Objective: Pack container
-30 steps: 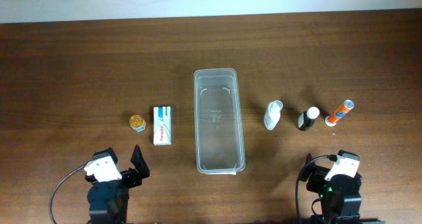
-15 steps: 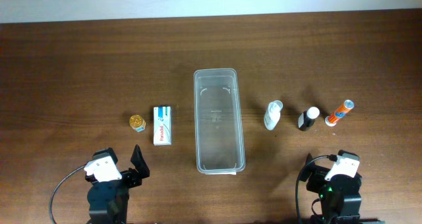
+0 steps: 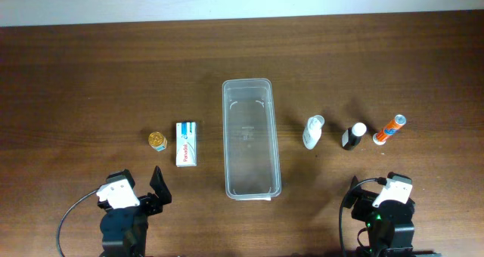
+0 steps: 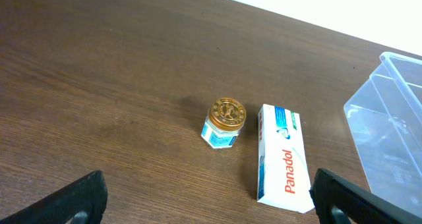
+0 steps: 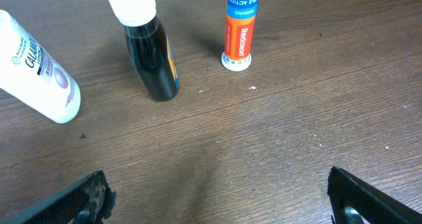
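The container [image 3: 251, 143] is lying in the middle of the table [image 3: 91, 75], empty, with its long axis running near to far; its near end is sitting roughly level with the two arms and about midway between them, so neither arm is clearly the closer one.

The left gripper [image 4: 210, 203] is hanging above the wood with its fingers spread wide and nothing between them. Just ahead of it and a little to the far side, the gold-lidded jar [image 4: 224, 122] is standing upright, and the Panadol box [image 4: 283, 159] is lying flat just beside it on the right (its length running near to far, parallel to the bin). The bin's wall is showing at the right edge of that wrist view, so anything taken here would probably need carrying rightward.

The right gripper [image 5: 224, 204] is likewise gaping open and holding nothing. Ahead of it the white bottle [image 5: 36, 69] is standing upright at the left, the dark bottle [image 5: 150, 49] next, and the orange tube [image 5: 239, 28] farthest right; for these, the bin is lying to the left.

Nothing is packed yet, by the look of it.
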Robot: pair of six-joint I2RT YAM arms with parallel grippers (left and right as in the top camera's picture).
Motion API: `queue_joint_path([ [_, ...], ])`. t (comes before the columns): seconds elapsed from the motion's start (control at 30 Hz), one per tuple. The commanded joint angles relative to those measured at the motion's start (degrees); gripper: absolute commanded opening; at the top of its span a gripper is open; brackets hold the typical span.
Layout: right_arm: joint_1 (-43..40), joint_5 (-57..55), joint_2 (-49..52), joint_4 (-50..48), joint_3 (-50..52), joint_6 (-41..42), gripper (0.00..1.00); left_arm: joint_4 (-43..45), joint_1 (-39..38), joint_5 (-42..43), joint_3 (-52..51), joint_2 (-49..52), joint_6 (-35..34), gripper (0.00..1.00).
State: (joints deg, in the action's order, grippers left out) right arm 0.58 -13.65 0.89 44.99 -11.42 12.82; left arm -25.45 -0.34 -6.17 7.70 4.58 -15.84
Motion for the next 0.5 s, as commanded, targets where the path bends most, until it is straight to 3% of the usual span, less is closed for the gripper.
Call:
queue_joint_path([
  [0.0, 0.44, 0.09, -0.68, 0.04, 0.50, -0.37, 0.98, 0.13, 0.24, 0.42, -0.28, -0.42, 0.09, 0.99],
  [0.47, 0.44, 0.09, -0.68, 0.04, 0.50, -0.37, 0.98, 0.13, 0.24, 0.42, -0.28, -0.42, 0.09, 0.99],
])
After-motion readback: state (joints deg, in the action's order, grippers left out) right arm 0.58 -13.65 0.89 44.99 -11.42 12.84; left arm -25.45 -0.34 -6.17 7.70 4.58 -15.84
